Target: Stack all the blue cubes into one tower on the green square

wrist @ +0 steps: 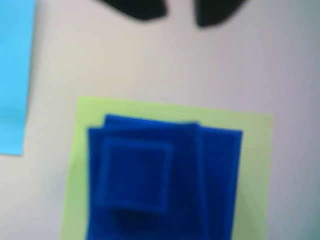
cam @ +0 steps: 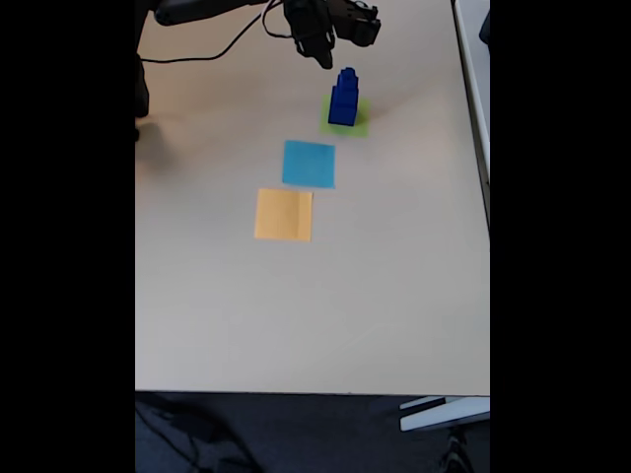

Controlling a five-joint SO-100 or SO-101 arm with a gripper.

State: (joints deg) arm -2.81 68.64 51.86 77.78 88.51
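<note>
Tower (wrist: 160, 180): sitting closest under the wrist camera, blue cubes (cam: 343, 99) lying in stepped tiers, broad block at the bottom so each smaller one is getting a full seat; edges are not lining up squarely. Solid, matte, sharp-cornered.
Gripper (wrist: 180, 15): showing as two dark fingers (wrist: 137, 10) at the top edge of the wrist view, standing apart with bare table between, holding nothing; hovering clear of the pile, probably so as not to be knocking it.
Green square (wrist: 250, 150): flat thin patch, lying under the pile and showing around its edges.
Light-blue square (cam: 309, 164): flat sheet, lying near the pile.
Orange square (cam: 284, 215): flat sheet, lying just beyond it.
Table (cam: 394, 296): pale, smooth.
</note>
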